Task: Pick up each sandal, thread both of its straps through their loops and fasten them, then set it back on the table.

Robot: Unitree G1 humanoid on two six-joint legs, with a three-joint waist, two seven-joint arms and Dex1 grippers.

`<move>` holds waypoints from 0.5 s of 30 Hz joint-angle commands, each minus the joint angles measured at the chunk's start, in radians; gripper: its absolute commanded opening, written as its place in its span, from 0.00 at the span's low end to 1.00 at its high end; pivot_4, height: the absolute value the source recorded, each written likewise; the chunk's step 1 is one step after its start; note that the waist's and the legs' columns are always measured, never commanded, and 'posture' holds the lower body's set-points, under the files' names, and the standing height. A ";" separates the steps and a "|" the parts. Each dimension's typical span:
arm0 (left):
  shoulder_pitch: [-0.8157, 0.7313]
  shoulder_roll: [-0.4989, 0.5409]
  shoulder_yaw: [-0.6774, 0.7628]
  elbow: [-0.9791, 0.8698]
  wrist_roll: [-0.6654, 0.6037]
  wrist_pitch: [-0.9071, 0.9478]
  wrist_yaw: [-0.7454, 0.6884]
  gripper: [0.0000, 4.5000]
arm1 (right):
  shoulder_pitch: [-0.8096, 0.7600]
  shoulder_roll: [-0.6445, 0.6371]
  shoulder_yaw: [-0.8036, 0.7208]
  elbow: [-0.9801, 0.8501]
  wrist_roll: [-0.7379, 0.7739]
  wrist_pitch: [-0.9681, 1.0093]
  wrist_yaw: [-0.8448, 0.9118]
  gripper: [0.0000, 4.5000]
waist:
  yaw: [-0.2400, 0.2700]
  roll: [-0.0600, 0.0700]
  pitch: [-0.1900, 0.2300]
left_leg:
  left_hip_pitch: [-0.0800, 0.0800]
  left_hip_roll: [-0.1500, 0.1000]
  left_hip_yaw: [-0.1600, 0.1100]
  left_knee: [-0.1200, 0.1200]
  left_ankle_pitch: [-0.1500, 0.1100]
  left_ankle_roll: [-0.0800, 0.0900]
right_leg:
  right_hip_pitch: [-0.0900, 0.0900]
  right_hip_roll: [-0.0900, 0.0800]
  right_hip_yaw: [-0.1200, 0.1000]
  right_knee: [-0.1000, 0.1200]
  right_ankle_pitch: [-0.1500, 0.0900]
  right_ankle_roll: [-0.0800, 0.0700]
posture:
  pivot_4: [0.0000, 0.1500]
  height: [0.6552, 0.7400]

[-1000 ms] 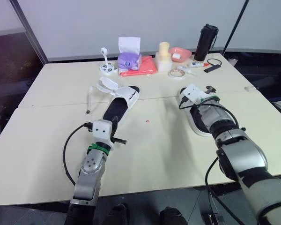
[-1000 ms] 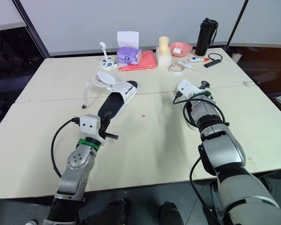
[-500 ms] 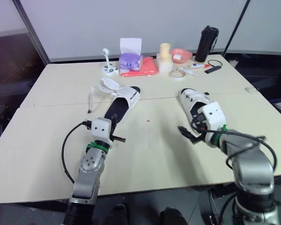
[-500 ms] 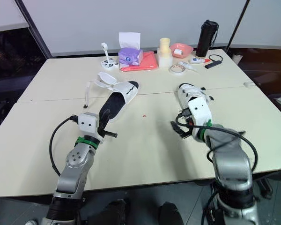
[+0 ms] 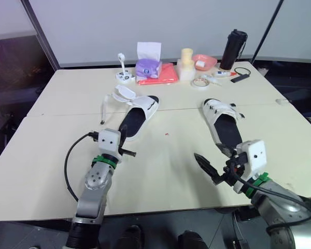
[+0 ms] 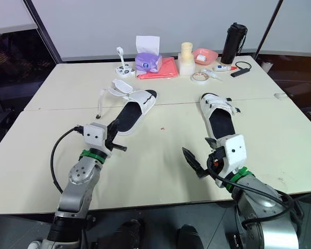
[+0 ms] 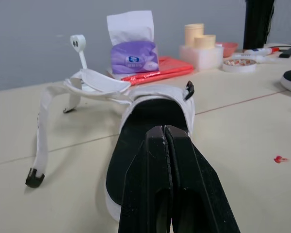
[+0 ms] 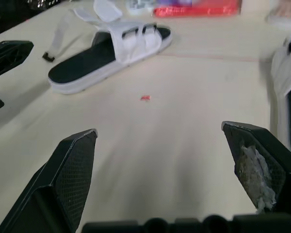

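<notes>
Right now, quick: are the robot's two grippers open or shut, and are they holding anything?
Left gripper: shut, holding nothing.
Right gripper: open wide, holding nothing.

Cream table [image 5: 166,174], left sandal [image 5: 135,123] (straps loose), right sandal [image 5: 227,129], tissue box [image 5: 147,65]

Bright, evenly lit from above, soft faint shadows on the pale table [image 5: 166,176], dark beyond its left edge.
</notes>
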 commanded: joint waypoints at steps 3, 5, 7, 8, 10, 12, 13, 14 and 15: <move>-0.063 0.024 0.028 -0.010 -0.033 0.013 -0.021 0.00 | 0.058 -0.041 0.073 0.010 -0.003 -0.169 -0.044 0.99 | 0.001 0.000 0.000 | 0.000 0.000 0.000 0.000 0.000 0.000 | 0.000 0.000 0.000 0.000 0.000 0.000 | 1.00 1.00; -0.107 0.032 0.040 0.009 -0.052 0.029 -0.033 0.00 | 0.073 -0.051 0.097 0.022 -0.004 -0.204 -0.060 0.99 | 0.001 0.000 0.000 | 0.000 0.000 0.000 0.000 0.000 0.000 | 0.000 0.000 0.000 0.000 0.000 0.000 | 1.00 1.00; -0.157 0.047 0.050 0.040 -0.063 0.037 -0.049 0.00 | 0.077 -0.053 0.113 0.030 0.005 -0.227 -0.081 0.99 | 0.001 0.000 0.000 | 0.000 0.000 0.000 0.000 0.000 0.000 | 0.000 0.000 0.000 0.000 0.000 0.000 | 1.00 1.00; -0.180 0.057 0.050 0.057 -0.061 0.033 -0.059 0.00 | 0.078 -0.055 0.118 0.034 0.009 -0.237 -0.089 0.99 | 0.001 0.000 0.000 | 0.000 0.000 0.000 0.000 0.000 0.000 | 0.000 0.000 0.000 0.000 0.000 0.000 | 1.00 1.00; -0.254 0.122 0.028 0.146 0.005 -0.024 -0.085 0.00 | 0.072 -0.058 0.131 0.043 0.009 -0.251 -0.109 0.99 | 0.001 0.000 0.000 | 0.000 0.000 0.000 0.000 0.000 0.000 | 0.000 0.000 0.000 0.000 0.000 0.000 | 1.00 1.00; -0.323 0.193 -0.003 0.250 0.080 -0.078 -0.099 0.00 | 0.068 -0.061 0.142 0.049 0.010 -0.262 -0.126 0.99 | 0.000 0.000 0.000 | 0.000 0.000 0.000 0.000 0.000 0.000 | 0.000 0.000 0.000 0.000 0.000 0.000 | 1.00 1.00; -0.347 0.215 -0.013 0.293 0.102 -0.103 -0.104 0.00 | 0.066 -0.064 0.148 0.052 0.010 -0.266 -0.133 0.99 | -0.002 0.000 0.000 | 0.000 0.000 -0.001 0.000 0.000 0.000 | 0.000 0.001 0.000 0.000 0.000 0.000 | 1.00 1.00; -0.373 0.244 -0.033 0.341 0.132 -0.128 -0.112 0.00 | 0.065 -0.067 0.152 0.054 0.012 -0.270 -0.139 0.99 | -0.004 0.000 0.000 | 0.000 0.000 -0.001 0.000 0.000 0.000 | 0.000 0.001 0.000 0.000 0.000 0.000 | 1.00 1.00; -0.393 0.266 -0.051 0.382 0.160 -0.154 -0.118 0.06 | 0.064 -0.069 0.157 0.056 0.013 -0.274 -0.145 1.00 | -0.003 0.000 0.000 | 0.000 0.000 0.000 -0.001 0.000 0.000 | 0.000 0.001 0.000 0.000 0.000 0.000 | 1.00 1.00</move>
